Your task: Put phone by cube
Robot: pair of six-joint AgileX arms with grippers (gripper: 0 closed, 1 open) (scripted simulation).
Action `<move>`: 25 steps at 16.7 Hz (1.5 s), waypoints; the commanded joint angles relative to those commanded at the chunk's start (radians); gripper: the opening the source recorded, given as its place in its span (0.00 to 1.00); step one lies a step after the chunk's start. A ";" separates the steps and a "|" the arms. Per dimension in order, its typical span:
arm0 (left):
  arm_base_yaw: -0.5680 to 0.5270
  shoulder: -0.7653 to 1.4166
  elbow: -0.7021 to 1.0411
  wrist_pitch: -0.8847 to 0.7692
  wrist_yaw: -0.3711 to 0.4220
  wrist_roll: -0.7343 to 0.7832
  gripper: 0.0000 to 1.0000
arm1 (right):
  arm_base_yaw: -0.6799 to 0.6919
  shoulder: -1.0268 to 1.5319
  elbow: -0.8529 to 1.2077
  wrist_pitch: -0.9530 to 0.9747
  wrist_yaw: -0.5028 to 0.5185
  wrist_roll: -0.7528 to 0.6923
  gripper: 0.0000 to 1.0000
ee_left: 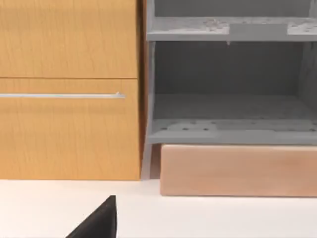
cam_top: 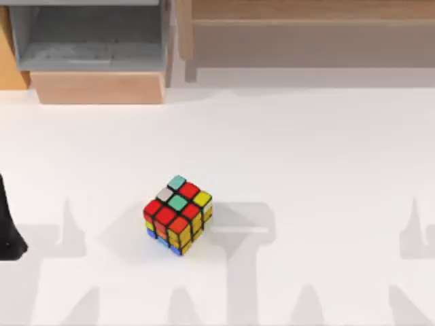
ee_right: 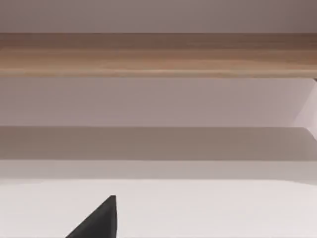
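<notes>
The cube (cam_top: 178,214) stands on the white table (cam_top: 319,170), a little left of the middle, with its red, teal, grey and yellow stickers facing up. The phone is out of view. A black part of my left arm (cam_top: 8,227) shows at the table's far left edge, well apart from the cube. A dark tip of my left gripper (ee_left: 99,223) pokes into the left wrist view, which faces the cabinet at the back. A dark tip of my right gripper (ee_right: 99,223) shows over bare table in the right wrist view.
A grey open shelf unit (cam_top: 88,34) on a wooden base (cam_top: 98,87) stands at the back left, beside a wooden cabinet (ee_left: 64,129) with a silver handle. A long wooden ledge (cam_top: 306,13) runs along the back right.
</notes>
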 joint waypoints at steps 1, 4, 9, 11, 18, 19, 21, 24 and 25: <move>0.000 0.000 0.000 0.000 0.000 0.000 1.00 | 0.000 0.000 0.000 0.000 0.000 0.000 1.00; 0.000 0.000 0.000 0.000 0.000 0.000 1.00 | -0.025 0.035 0.023 -0.032 0.000 -0.005 1.00; 0.000 0.000 0.000 0.000 0.000 0.000 1.00 | -0.180 0.299 0.162 -0.233 0.000 -0.034 1.00; 0.000 0.000 0.000 0.000 0.000 0.000 1.00 | -0.265 0.459 0.239 -0.343 0.000 -0.050 1.00; 0.000 0.000 0.000 0.000 0.000 0.000 1.00 | -0.563 1.046 0.507 -0.727 0.001 -0.106 1.00; 0.000 0.000 0.000 0.000 0.000 0.000 1.00 | -0.596 1.112 0.536 -0.769 0.001 -0.112 1.00; 0.000 0.000 0.000 0.000 0.000 0.000 1.00 | -0.649 1.217 0.585 -0.839 0.001 -0.122 1.00; 0.000 0.000 0.000 0.000 0.000 0.000 1.00 | -0.692 1.295 0.623 -0.894 0.001 -0.131 1.00; 0.000 0.000 0.000 0.000 0.000 0.000 1.00 | -0.694 1.299 0.626 -0.897 0.001 -0.131 1.00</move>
